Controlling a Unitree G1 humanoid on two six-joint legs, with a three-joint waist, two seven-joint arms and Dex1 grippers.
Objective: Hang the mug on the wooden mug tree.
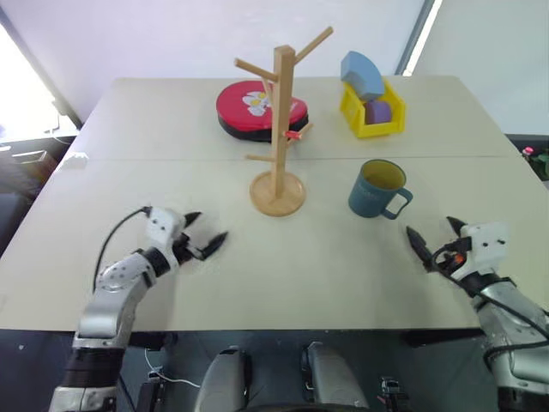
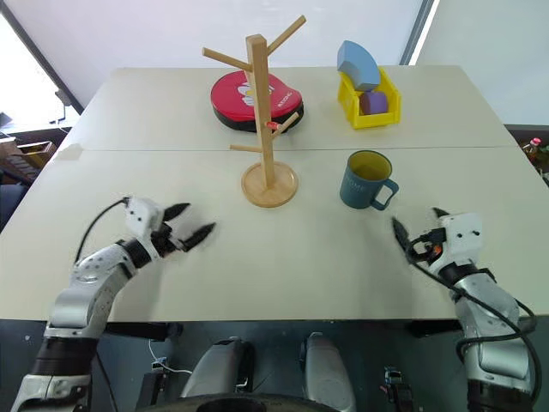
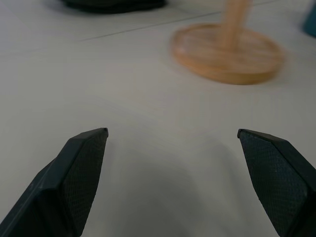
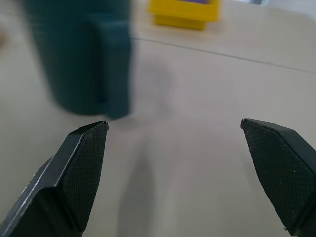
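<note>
The teal-blue mug (image 1: 377, 189) with a yellow-olive inside stands upright on the table, its loop handle turned toward the near right. To its left stands the wooden mug tree (image 1: 278, 129) on a round base, with bare pegs. My right gripper (image 1: 435, 237) is open, low over the table just near and right of the mug; the mug's handle (image 4: 111, 69) looms close ahead in the right wrist view. My left gripper (image 1: 204, 232) is open and empty, near and left of the tree's base (image 3: 227, 49).
A red and black round case (image 1: 257, 110) lies behind the tree. A yellow bin (image 1: 371, 112) holding a blue block and a purple block sits at the back right. The pale table (image 1: 292, 266) has bare surface between both grippers.
</note>
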